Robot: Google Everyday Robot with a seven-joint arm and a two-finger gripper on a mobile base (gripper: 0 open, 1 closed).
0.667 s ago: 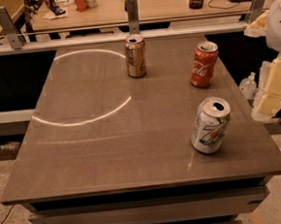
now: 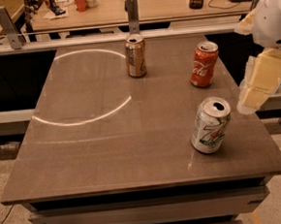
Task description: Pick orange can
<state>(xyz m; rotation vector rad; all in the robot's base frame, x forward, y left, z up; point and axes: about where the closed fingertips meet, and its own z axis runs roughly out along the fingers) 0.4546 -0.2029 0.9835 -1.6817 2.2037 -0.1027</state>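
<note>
The orange can (image 2: 135, 56) stands upright at the back middle of the brown table (image 2: 109, 150); it is slim, with an orange-tan and cream label and a silver top. My gripper (image 2: 250, 101) hangs at the right edge of the view, over the table's right side. Its cream-coloured end points down above the level of the white-green 7UP can (image 2: 210, 125). It is far to the right of the orange can and nearer to me, and it touches nothing that I can see.
A red Coca-Cola can (image 2: 204, 64) stands at the back right, between the orange can and my arm. The 7UP can stands at the front right. A metal rail (image 2: 67, 42) with posts runs behind the table. A bright ring of light lies on the left half.
My gripper has shifted slightly to the left. The cans have not moved.
</note>
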